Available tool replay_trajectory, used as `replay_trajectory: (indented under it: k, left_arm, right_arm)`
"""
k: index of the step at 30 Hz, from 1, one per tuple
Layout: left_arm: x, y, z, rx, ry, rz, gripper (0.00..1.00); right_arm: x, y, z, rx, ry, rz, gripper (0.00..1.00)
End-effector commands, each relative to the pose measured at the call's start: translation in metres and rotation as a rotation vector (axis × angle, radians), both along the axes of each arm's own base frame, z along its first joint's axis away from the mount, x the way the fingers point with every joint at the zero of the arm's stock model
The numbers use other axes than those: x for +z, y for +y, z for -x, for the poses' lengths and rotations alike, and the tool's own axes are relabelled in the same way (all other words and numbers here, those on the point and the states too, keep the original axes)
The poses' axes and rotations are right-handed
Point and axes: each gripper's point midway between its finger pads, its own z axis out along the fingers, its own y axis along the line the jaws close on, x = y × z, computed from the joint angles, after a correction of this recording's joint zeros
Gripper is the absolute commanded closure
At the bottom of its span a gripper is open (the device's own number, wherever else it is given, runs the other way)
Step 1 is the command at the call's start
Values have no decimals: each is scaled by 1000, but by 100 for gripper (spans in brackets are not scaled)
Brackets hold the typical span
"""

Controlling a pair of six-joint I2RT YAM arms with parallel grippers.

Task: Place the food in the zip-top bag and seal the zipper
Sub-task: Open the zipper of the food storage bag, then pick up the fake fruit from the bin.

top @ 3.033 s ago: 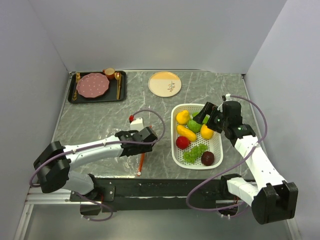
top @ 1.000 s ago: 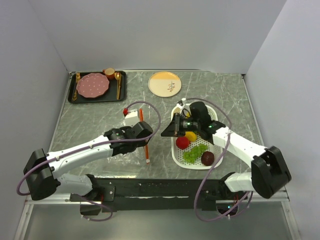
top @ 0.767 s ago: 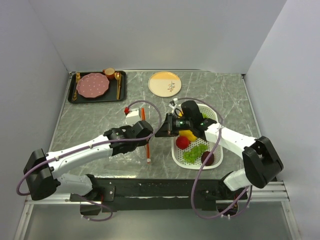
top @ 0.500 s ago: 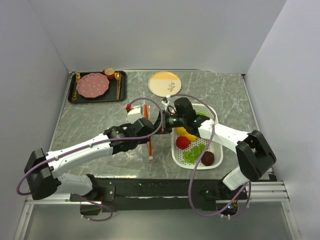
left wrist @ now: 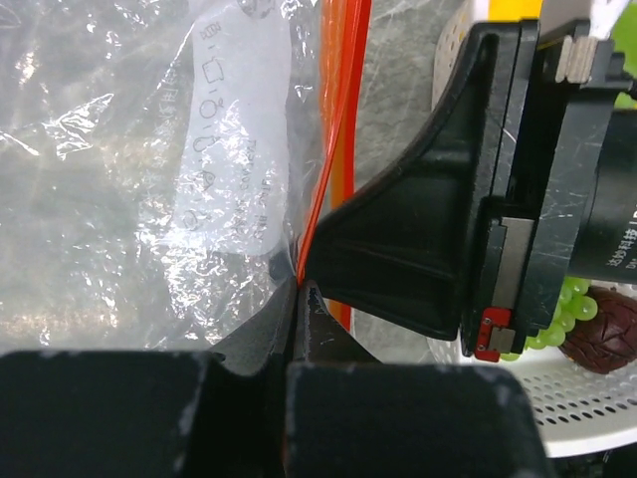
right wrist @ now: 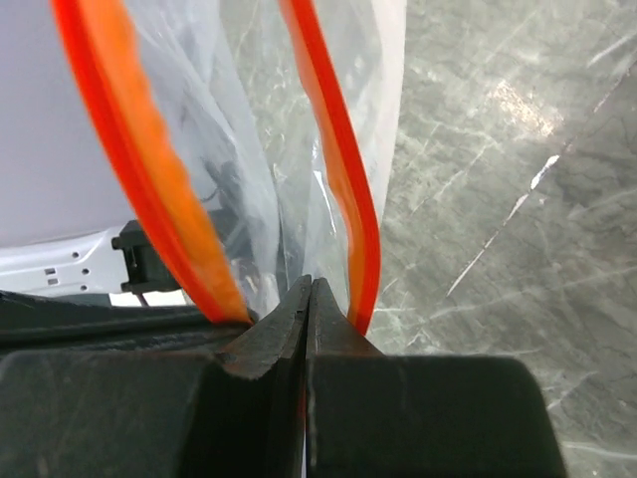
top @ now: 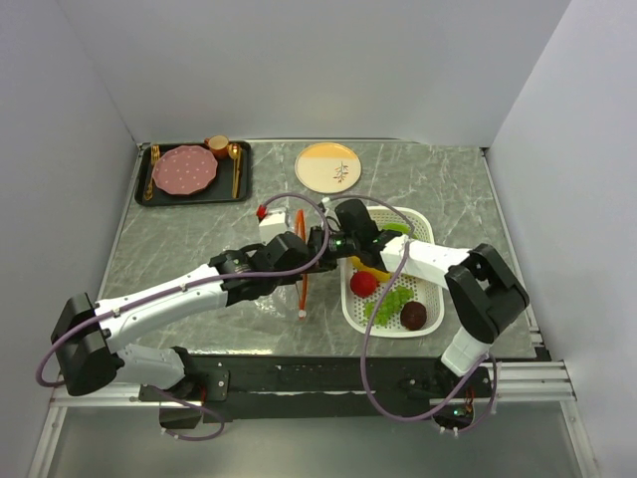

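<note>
The zip-top bag [left wrist: 149,179] is clear and crinkly, and my left gripper [left wrist: 299,286] is shut on its orange-red zipper [left wrist: 333,129] edge. From above, the zipper [top: 302,284] runs near-vertical just left of the basket, with a whitish slider [top: 301,315] at its near end. My right gripper [right wrist: 310,283] is shut, its tip between the two parted zipper strips [right wrist: 333,149]; whether it pinches film is unclear. Both grippers [top: 311,247] meet at the bag. The food lies in the white basket [top: 435,289]: red ball [top: 363,284], green grapes [top: 388,304], maroon ball [top: 413,315], yellow piece [top: 374,268].
A black tray [top: 146,195] at the back left carries a pink plate [top: 184,170], gold cutlery and a cup [top: 217,145]. A yellow-and-white plate [top: 327,166] lies at the back centre. Grey walls stand on three sides of the marbled table [top: 179,249].
My right gripper has swung left from over the basket to the bag's mouth. The left arm has lifted the bag's edge up and slightly back.
</note>
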Motion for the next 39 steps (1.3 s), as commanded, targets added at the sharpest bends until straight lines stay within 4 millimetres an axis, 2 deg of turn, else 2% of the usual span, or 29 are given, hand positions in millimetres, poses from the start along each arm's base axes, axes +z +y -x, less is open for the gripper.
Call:
replay_trajectory:
  k: [1,11,18,23,27,30,32,35,36,39]
  left_arm:
    - [21,-12,-4,-29,-38,60,99]
    - [44,-2,4,-33,-72,118,99]
    - [52,21,7,32,-93,108,99]
    - [51,50,11,129,-92,62,99]
    - [45,70,13,208,-78,50,99]
    - [39,72,11,215,-70,58,99]
    - [40,65,7,196,-80,81,99]
    - [35,57,1,181,-88,74,99]
    - [31,54,-2,176,-83,58,99]
    - [27,45,-9,158,-83,38,99]
  right_arm:
    - [19,17,-16,-9,-76,-30,100]
    - [-20,19,-33,-78,1,63,100]
    - [-41,12,-42,-144,24,148,100]
    - [-56,8,-47,-186,35,193,100]
    - [-56,6,-52,-201,19,202,100]
    - [-55,12,-54,-189,11,186,100]
    - [-49,16,-54,-158,-1,159,100]
    - [-28,21,-49,-115,-50,95,98]
    - [-12,19,-48,-118,-80,80,96]
    - [2,2,-50,-164,-141,140,87]
